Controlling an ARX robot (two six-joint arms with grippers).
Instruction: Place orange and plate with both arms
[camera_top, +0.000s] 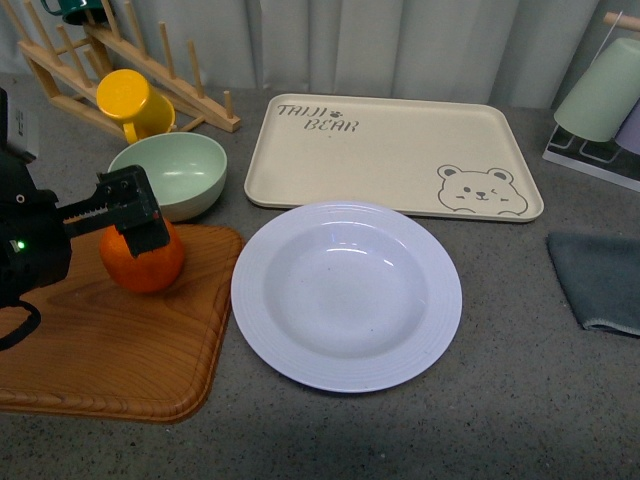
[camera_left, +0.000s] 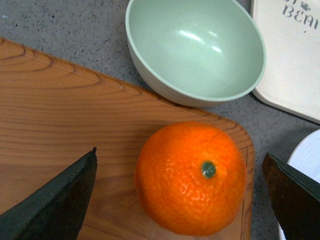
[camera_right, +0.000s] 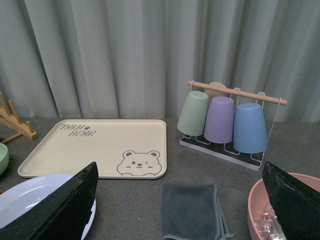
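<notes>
Front view: finding the orange sitting on the far right part of a wooden board; catching the left gripper reaching in from the left and hanging right over the fruit, 1 dark finger crossing its top; seeing the plate lying flat on the grey table just beside the board, its far rim reaching the near edge of the bear tray; noting a mint bowl just behind the orange.

Left wrist view: looking down on the orange, green stem spot facing up; finding the left gripper with its 2 fingers spread wide, 1 on each side of the fruit, neither touching it, gripping nothing; glimpsing a sliver of the plate past the board's corner.

Right wrist view: finding the right gripper with 2 fingers wide apart, holding nothing; seeing part of the plate beside 1 finger, the bear tray behind it, a grey cloth lying between the fingers.
</notes>
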